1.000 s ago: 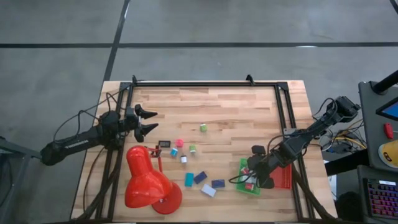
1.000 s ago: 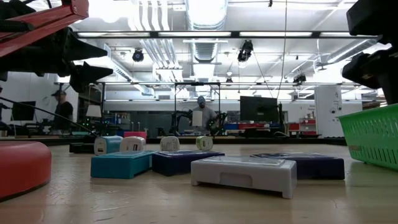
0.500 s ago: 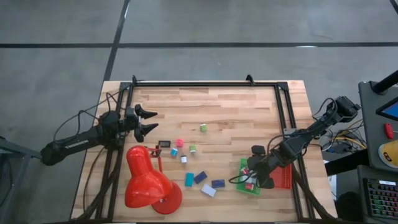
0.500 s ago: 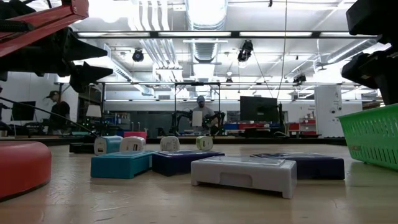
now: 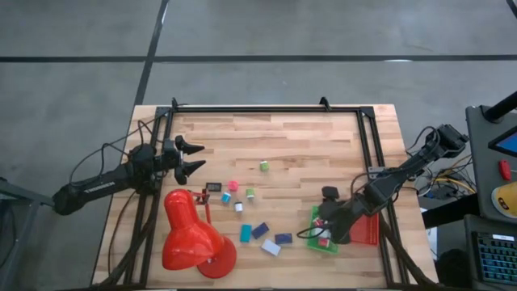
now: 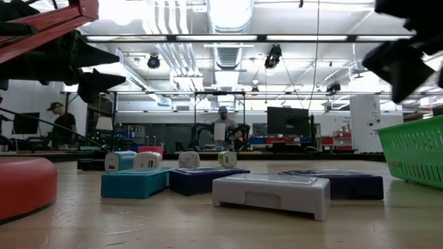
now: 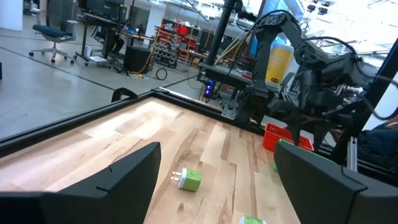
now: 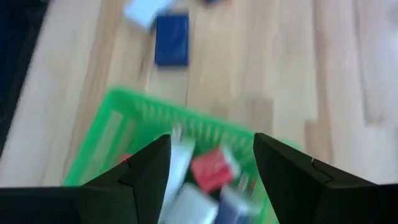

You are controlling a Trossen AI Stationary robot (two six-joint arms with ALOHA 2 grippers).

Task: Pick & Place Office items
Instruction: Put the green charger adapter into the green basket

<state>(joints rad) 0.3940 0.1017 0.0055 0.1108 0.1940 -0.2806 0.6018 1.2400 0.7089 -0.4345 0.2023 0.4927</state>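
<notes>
From above, we see the right gripper reaching in low over the green tray, while the left gripper waits at the table's left edge, fingers spread. The office items lie scattered mid-table beside the red lamp.

At table level, flat blocks rest on the wood.

In the right wrist view, its fingers stand apart and empty above pieces in the tray.

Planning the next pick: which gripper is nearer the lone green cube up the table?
Left. The left gripper hovers at the table's left edge, level with the green cube. The right gripper is farther off, over the green tray near the right edge.
</notes>
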